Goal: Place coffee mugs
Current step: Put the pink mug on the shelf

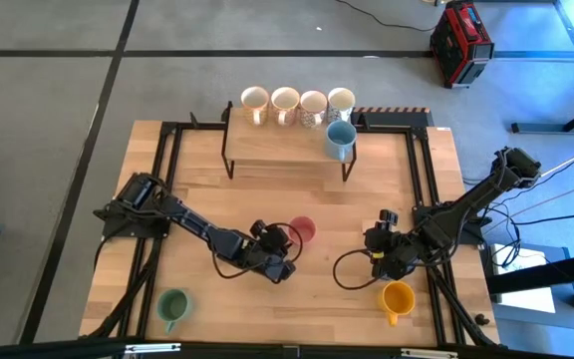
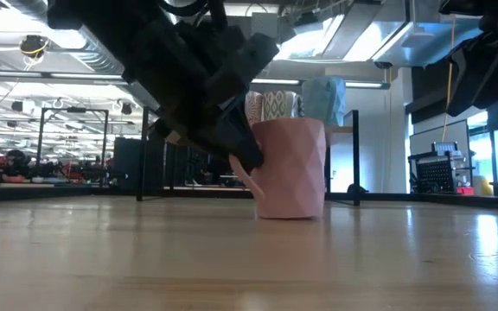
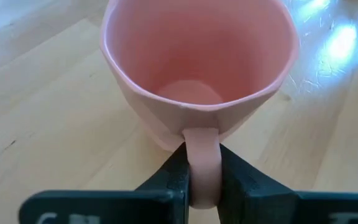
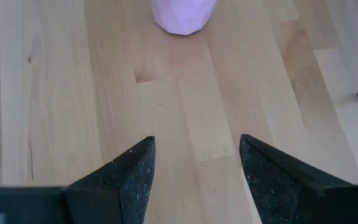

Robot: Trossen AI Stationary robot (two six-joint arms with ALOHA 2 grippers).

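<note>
Pink mug [image 3: 197, 81] empty, handle in left gripper [image 3: 202, 180]

The high cam hangs over the desk [image 1: 267, 189] looking straight down, catching all four edges. The low one sits at desktop level, facing across toward the far edge and the room behind. Each wrist cam peers close past its own fingers. All four share the pink mug [image 1: 302, 230] mid-desk.

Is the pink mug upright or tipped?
Upright: the pink mug stands flat on the table, left claw shut on its handle.
</note>
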